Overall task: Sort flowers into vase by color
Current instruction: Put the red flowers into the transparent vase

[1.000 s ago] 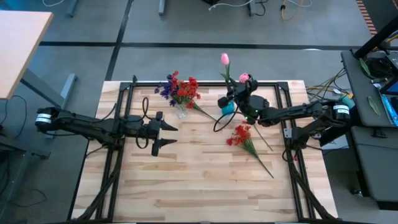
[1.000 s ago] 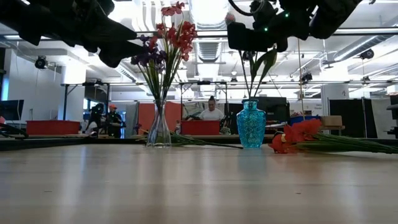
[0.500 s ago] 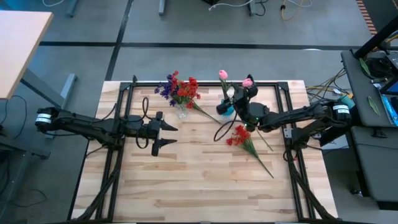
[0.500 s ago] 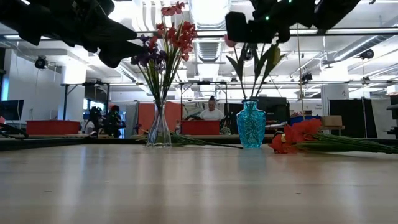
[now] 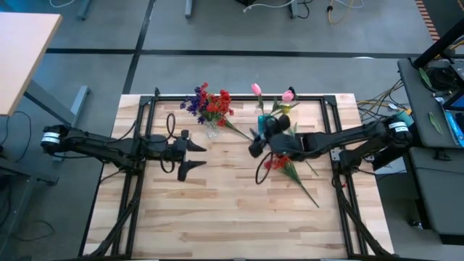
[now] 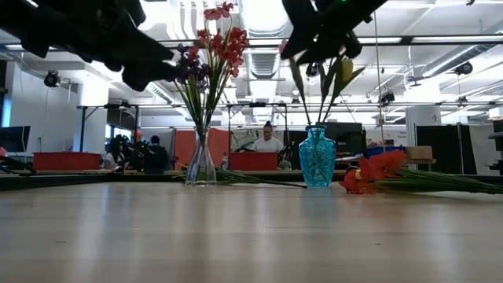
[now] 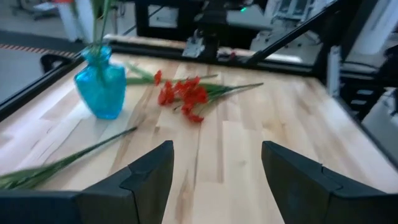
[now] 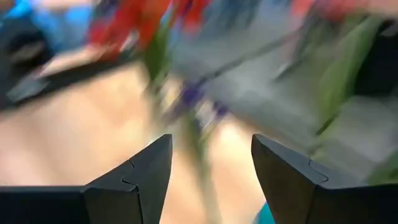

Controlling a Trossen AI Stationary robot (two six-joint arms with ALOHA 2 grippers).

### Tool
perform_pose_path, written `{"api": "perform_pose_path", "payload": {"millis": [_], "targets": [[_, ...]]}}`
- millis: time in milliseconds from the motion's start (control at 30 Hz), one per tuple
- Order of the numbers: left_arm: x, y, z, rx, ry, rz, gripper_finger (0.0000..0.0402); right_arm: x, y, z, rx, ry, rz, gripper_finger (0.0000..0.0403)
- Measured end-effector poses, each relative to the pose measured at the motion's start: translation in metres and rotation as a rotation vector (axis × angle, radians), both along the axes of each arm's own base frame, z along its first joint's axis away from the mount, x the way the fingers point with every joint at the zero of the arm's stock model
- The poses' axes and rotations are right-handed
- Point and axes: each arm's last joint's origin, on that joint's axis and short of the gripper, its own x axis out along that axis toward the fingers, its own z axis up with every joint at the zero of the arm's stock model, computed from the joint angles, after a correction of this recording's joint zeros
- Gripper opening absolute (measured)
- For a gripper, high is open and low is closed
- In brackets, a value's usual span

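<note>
Two pink tulips (image 5: 256, 88) stand by their stems in the blue vase (image 5: 262, 122), which also shows in the low view (image 6: 317, 161). A clear vase (image 5: 211, 131) holds red and purple clusters (image 5: 210, 103). A red bunch (image 5: 279, 159) lies flat on the table by the blue vase. My right gripper (image 5: 254, 149) hovers open and empty, just near-left of the blue vase. My left gripper (image 5: 197, 157) waits open at the table's middle left. A yellow tulip is in the blue vase too.
A loose green stem (image 5: 238, 130) lies on the table between the two vases. The red bunch's stems (image 5: 308, 190) run toward the near right. A black frame (image 5: 239, 96) borders the table. Bare wood (image 5: 232, 210) spans the near half. People show in the room behind.
My right gripper has moved from above the blue vase down and toward the table's near left, ending beside the vase. The pink tulips have sunk lower and now stand in the vase on their own. The left arm has kept still.
</note>
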Motion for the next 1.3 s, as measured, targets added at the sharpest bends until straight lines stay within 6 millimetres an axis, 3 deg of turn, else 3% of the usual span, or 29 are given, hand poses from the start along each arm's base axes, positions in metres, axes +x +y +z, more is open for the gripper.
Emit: {"api": "perform_pose_path", "payload": {"millis": [300, 500, 667, 833, 1067, 1300], "targets": [[-0.001, 0.001, -0.004, 0.003, 0.04, 0.029, 0.0227, -0.002, 0.029, -0.03, 0.579, 0.285, 0.216, 0.0212], [0.0, 0.001, -0.005, -0.001, 0.043, 0.03, 0.0227, -0.014, 0.038, -0.046, 0.786, 0.434, 0.21, 0.0212], [0.0, 0.001, -0.005, -0.001, 0.043, 0.029, 0.0227, -0.035, 0.032, -0.054, 0.857, 0.606, 0.006, 0.0226], [0.0, 0.001, -0.005, -0.003, 0.044, 0.03, 0.0227, -0.05, 0.03, -0.059, 0.857, 0.743, -0.114, 0.0279], [0.0, 0.001, -0.005, -0.004, 0.047, 0.03, 0.0227, -0.06, 0.029, -0.085, 0.864, 0.864, -0.178, 0.0335], [0.0, 0.001, -0.006, -0.003, 0.051, 0.03, 0.0227, -0.061, 0.03, -0.11, 0.879, 0.89, -0.179, 0.0345]]}}
